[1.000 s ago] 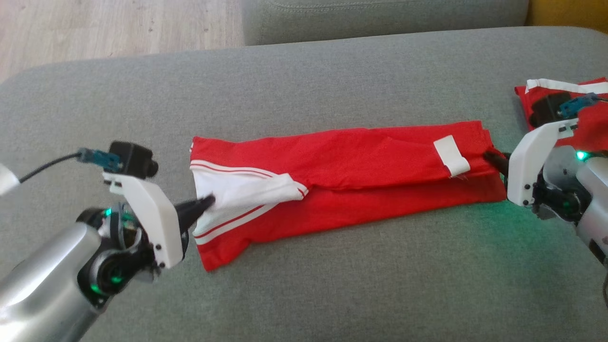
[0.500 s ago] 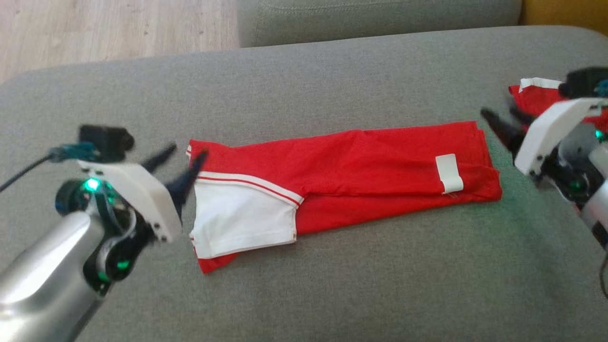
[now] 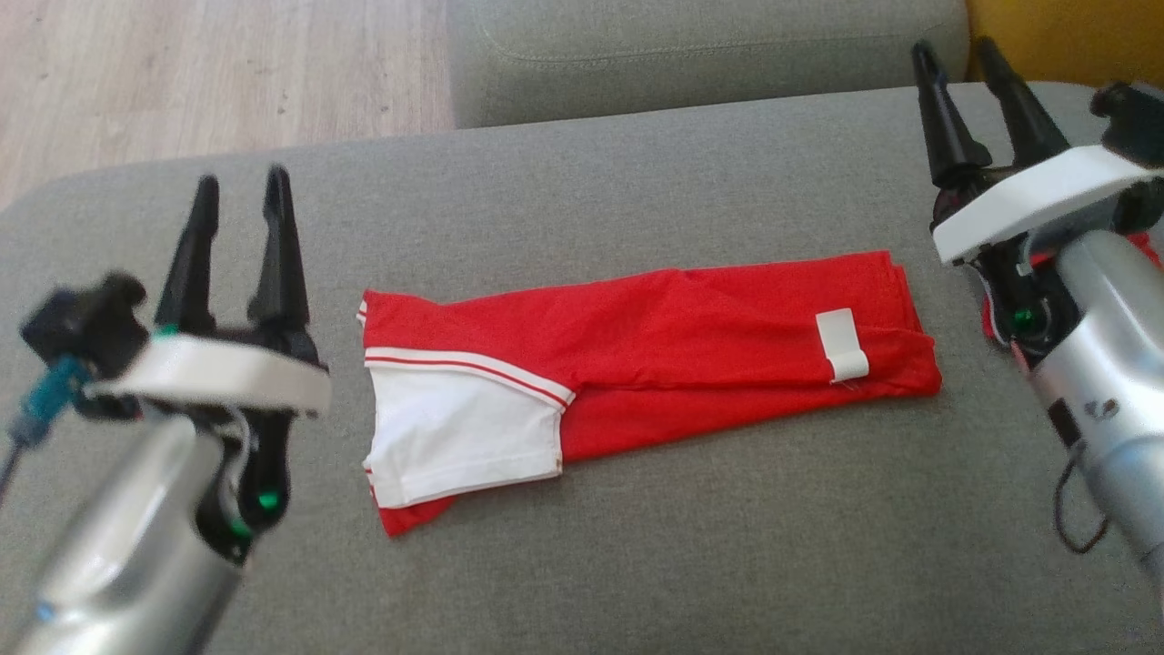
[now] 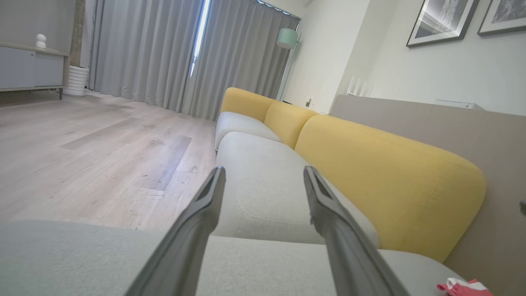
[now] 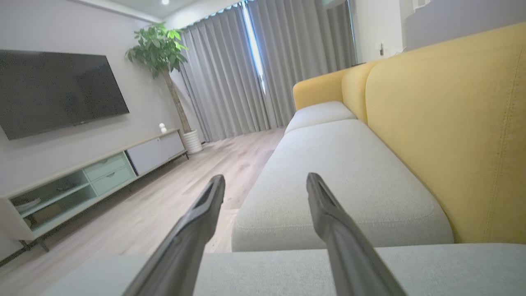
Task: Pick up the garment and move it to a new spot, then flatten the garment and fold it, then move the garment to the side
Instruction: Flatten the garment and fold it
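Head view: the folded red garment [image 3: 691, 337] lies flat on the sofa seat [image 3: 637, 546] between my arms. My left fingers [image 3: 280, 264] and right fingers [image 3: 946, 127] are spread, touching nothing. The garment looks light and limp, so I'd pinch both short ends through every layer.

Left wrist view: left fingers [image 4: 205, 209] apart, empty.

Right wrist view: right fingers [image 5: 197, 230] likewise.

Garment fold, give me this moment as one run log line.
garment: folded strip, flat on sofa seat | left gripper: open, clear | right gripper: open, clear
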